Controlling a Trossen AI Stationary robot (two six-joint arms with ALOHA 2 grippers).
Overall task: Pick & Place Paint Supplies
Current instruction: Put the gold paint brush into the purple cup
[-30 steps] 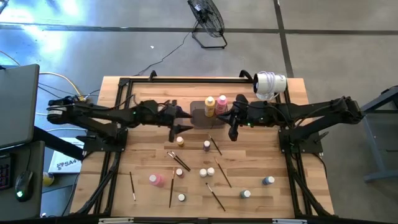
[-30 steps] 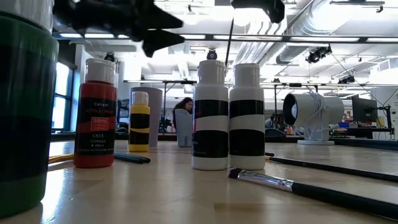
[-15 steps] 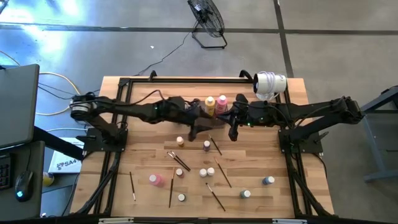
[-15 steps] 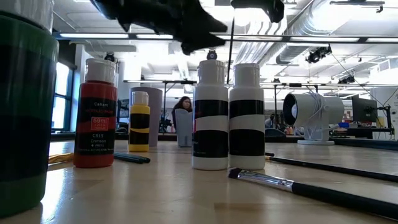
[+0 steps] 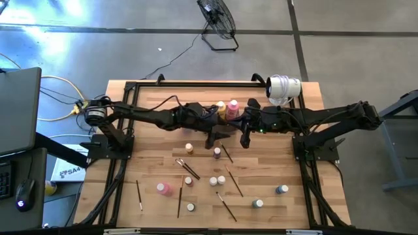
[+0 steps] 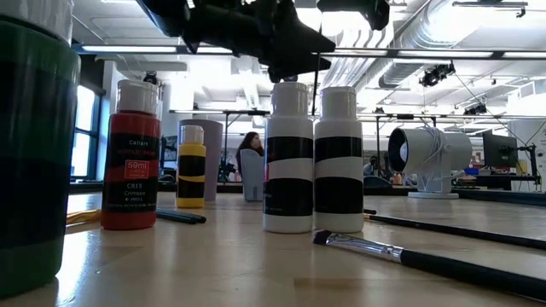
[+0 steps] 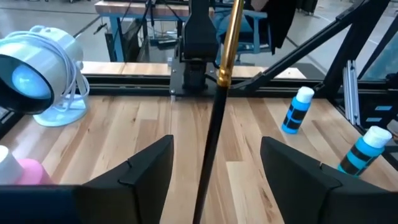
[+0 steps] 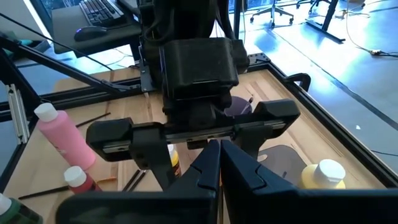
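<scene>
The right gripper (image 8: 214,163) pinches a thin, light, stiff black-handled paintbrush with gold ferrule (image 7: 214,118) upright above mid-table, between the parted fingers of the left gripper (image 7: 214,177), which should grasp mid-handle

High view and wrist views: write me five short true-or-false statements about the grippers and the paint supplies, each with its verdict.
1. The left gripper is open. True.
2. The right gripper is open and empty. False: it is shut on a thin paintbrush, which stands between the left gripper's spread fingers.
3. A pink bottle stands on the table, on the left arm's side. True.
4. The white round device sits at the table's corner on the left arm's side. False: it sits at the far corner on the right arm's side.
5. No brush lies on the table. False: several do, such as the loose brush beside the pink bottle.
</scene>
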